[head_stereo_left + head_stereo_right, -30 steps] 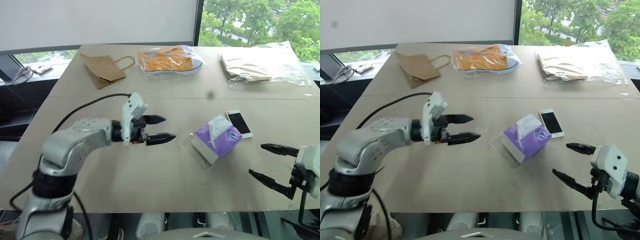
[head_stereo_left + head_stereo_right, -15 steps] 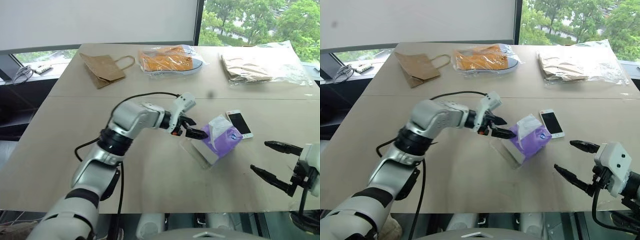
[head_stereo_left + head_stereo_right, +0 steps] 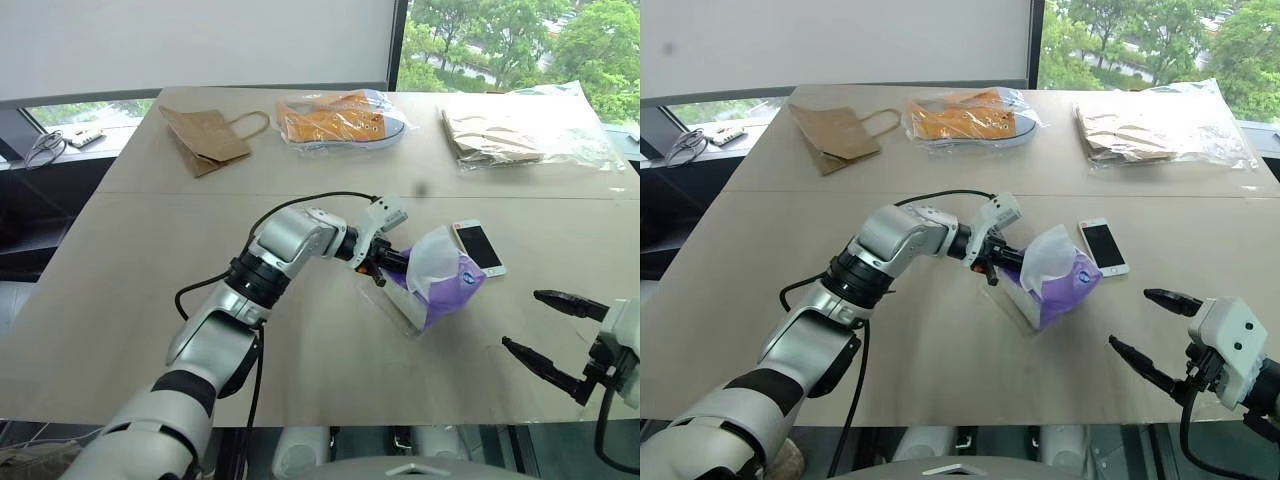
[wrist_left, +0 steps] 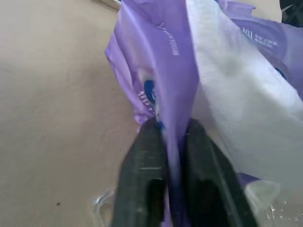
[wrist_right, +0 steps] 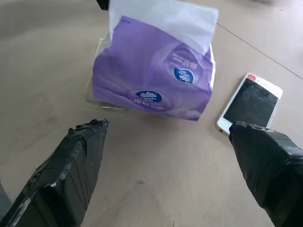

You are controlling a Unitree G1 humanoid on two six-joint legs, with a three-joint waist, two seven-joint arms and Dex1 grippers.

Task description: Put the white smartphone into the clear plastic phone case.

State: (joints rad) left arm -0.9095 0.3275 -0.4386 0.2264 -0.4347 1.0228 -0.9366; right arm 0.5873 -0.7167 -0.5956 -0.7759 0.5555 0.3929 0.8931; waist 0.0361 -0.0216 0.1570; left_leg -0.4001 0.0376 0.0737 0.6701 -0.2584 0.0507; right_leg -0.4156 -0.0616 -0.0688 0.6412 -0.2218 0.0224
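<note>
In the left eye view, the left tool (image 3: 388, 262) was clenched on the left end of the purple tissue pack (image 3: 445, 280), which stood tipped up on the table (image 3: 300, 350) with a white tissue sticking out of its top. The clear plastic phone case (image 3: 392, 305) lay flat on the table, partly under the pack. The white smartphone (image 3: 478, 247) lay face up just beyond the pack, close to it. The right tool (image 3: 553, 335) hovered near the table's front edge, released, its fingers wide apart and holding nothing. At the far side lay a brown paper bag (image 3: 205, 137), an orange shoe in a clear bag (image 3: 340, 120) and a further clear bag with brown paper inside it (image 3: 520, 130).

In the left wrist view, both black fingers (image 4: 142, 189) pinched a fold of the pack's purple wrapper.

In the right wrist view, the pack and the smartphone lay beyond the spread fingers (image 5: 71, 175), apart from both.
</note>
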